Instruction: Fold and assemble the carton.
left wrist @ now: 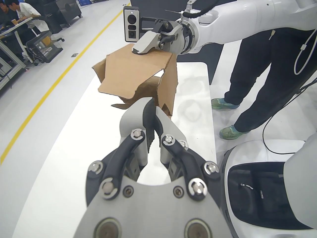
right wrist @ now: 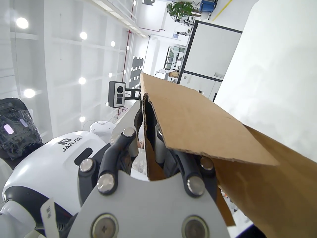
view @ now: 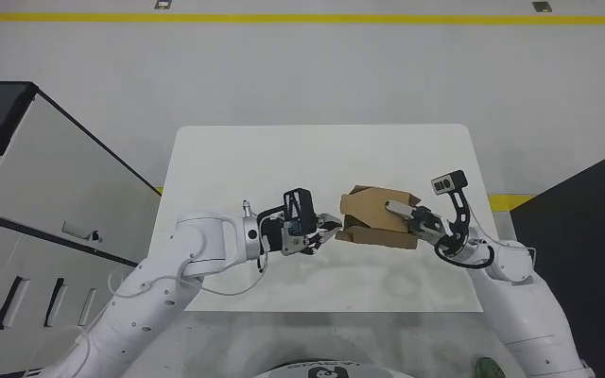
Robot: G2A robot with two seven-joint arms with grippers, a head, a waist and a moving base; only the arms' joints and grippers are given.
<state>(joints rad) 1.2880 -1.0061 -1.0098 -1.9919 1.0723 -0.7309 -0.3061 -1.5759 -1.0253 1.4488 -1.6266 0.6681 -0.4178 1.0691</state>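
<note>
Left gripper (left wrist: 151, 107) hovering high over desk (view: 236, 170), fingers (left wrist: 137, 117) pressing together, gripping nothing, tips just short of carton (left wrist: 131, 73). Carton sitting at its 3 o'clock, half-erected, flaps hanging loose. Right gripper (left wrist: 140, 52) pinching carton's top panel from far side. Step seemingly underway: squaring body. Next move probably calling for left fingers spreading, folding nearest flap inward.

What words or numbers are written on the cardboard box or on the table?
carton: no words, numbers or signs on any face that shows; plain brown cardboard.
table: nothing written on its white top.
</note>
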